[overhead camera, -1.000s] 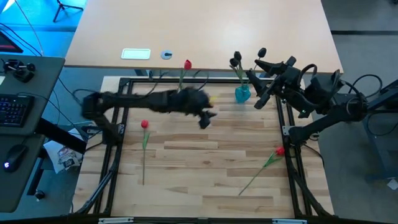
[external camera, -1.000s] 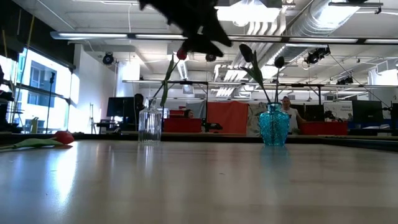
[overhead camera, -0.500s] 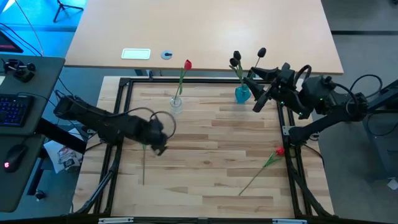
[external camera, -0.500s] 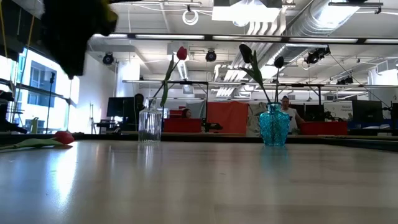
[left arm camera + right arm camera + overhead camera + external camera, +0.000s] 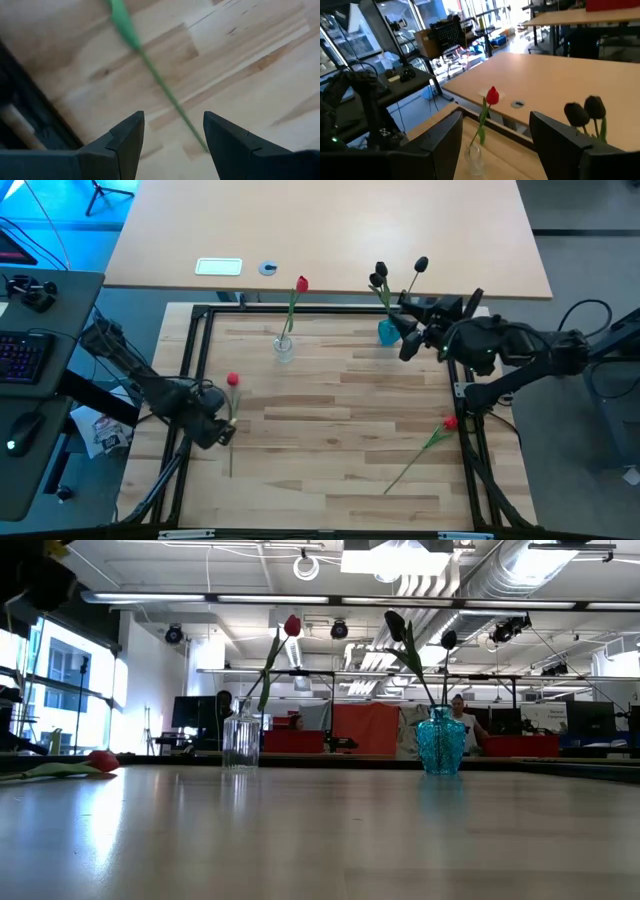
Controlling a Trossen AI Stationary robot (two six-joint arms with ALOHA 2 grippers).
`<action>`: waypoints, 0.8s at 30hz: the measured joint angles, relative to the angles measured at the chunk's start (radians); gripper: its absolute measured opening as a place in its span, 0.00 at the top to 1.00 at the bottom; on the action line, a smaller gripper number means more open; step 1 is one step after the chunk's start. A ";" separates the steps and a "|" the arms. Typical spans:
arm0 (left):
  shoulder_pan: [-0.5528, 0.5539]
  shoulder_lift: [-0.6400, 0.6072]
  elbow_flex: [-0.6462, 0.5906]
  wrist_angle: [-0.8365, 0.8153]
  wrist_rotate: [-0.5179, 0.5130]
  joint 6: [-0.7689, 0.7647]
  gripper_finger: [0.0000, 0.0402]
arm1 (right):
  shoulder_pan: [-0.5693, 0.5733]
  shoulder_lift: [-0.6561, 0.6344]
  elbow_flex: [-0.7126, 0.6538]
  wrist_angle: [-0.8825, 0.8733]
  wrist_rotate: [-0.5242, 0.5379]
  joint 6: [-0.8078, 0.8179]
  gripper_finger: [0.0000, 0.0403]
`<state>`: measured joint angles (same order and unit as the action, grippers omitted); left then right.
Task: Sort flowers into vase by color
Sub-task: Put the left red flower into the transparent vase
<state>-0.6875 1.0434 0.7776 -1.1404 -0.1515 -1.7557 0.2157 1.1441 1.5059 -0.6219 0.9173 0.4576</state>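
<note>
left gripper [image 5: 172, 134] above thin green stem [image 5: 159, 86]

Both arms are showing matte black, chunky segments with dark cables looping alongside. The left gripper [image 5: 172, 137] is presenting two dark grey, angular, faceted fingers [image 5: 127, 137]; the right gripper [image 5: 495, 135] is showing similar dark, broad, flat-faced fingers.

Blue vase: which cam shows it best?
Low view: the blue vase stands unobstructed, in full profile, black flowers rising from it. High view shows it from above, beside the right hand. Right wrist shows only the black heads; left wrist shows none of it.
</note>
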 joint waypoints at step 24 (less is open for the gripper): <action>0.177 0.189 -0.147 0.195 -0.096 -0.281 0.52 | 0.000 0.023 0.000 -0.083 -0.011 -0.041 0.44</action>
<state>-0.5109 1.2324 0.6308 -0.9458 -0.2478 -2.0365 0.2157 1.1671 1.5059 -0.7044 0.9066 0.4166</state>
